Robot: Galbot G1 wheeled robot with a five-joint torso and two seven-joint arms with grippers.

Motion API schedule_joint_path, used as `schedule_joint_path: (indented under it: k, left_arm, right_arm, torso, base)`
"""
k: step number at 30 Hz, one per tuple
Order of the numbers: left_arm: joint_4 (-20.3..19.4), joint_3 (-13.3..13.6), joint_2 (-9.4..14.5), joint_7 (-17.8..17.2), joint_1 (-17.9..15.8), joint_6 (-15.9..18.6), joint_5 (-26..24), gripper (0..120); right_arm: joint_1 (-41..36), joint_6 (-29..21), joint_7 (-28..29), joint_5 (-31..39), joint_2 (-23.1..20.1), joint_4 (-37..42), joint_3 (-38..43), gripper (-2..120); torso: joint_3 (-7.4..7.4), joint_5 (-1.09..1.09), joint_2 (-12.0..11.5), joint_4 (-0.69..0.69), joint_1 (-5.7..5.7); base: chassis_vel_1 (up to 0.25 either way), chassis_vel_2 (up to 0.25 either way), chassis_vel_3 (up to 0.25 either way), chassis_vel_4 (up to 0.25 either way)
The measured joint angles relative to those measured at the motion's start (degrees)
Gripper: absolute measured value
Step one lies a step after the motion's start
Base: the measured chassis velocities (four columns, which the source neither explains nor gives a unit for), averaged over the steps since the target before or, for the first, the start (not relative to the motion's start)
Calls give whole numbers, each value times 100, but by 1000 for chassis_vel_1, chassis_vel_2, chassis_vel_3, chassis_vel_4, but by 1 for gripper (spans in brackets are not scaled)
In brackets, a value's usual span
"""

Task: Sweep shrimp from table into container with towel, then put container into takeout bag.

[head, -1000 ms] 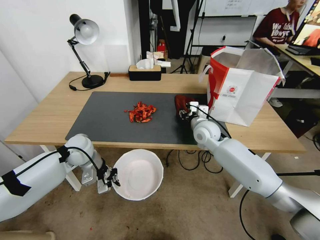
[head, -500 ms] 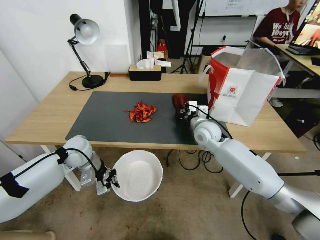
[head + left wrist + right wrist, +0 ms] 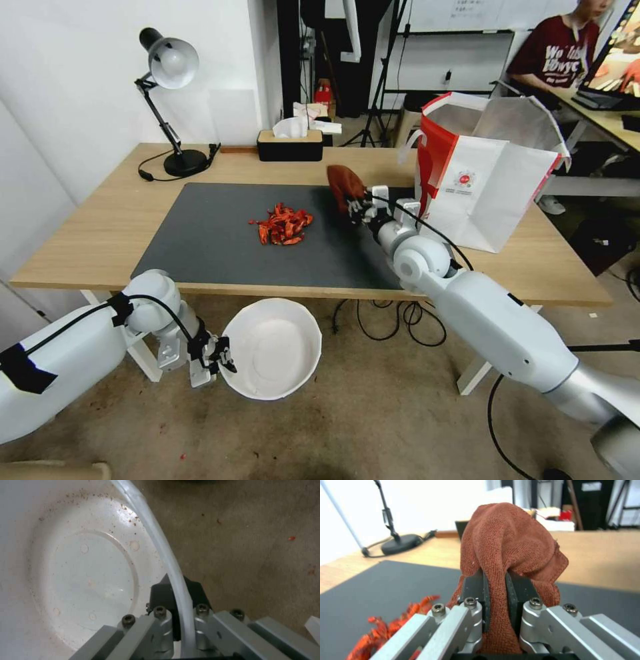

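The red-orange shrimp lie in a small heap on the dark mat of the table. My right gripper is shut on the rust-brown towel, held lifted above the mat to the right of the heap. Below the table's front edge, my left gripper is shut on the rim of the white container, which hangs above the floor. The takeout bag stands open at the table's right.
A black desk lamp stands at the back left, a tissue box at the back middle. Cables hang under the table. A person sits at another desk behind the bag.
My right gripper has lifted the towel off the mat and carried it left and back, nearer the shrimp. The left gripper with the container has shifted slightly left.
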Motion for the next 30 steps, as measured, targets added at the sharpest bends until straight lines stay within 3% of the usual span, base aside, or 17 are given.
schedule_joint_path:
  k: [8,11,12,15,30]
  left_arm:
    - [89,-33,-80,-54,-3,-21,19,0]
    - [178,-39,-118,-98,-37,-50,35,0]
    - [178,-39,-118,-98,-37,-50,35,0]
    - [317,-39,-173,-220,-133,-132,116,0]
    - [500,11,-290,-270,-297,-197,126,0]
  right_arm:
    - [569,-5,-822,-40,97,-705,-337,8]
    - [888,-130,-1586,-53,136,-1198,-523,8]
    - [888,-130,-1586,-53,136,-1198,-523,8]
    - [1233,-152,-2637,-154,167,-1824,-690,8]
    - [1872,-208,-3788,-361,445,-3263,-1305,8]
  torso:
    - [0,0,0,0,0]
    - [0,0,0,1,0]
    - [0,0,0,1,0]
    - [0,0,0,0,0]
    - [1,1,0,0,1]
  base:
    - [0,0,0,0]
    - [0,0,0,0]
    - [0,0,0,0]
    - [0,0,0,0]
    - [0,0,0,0]
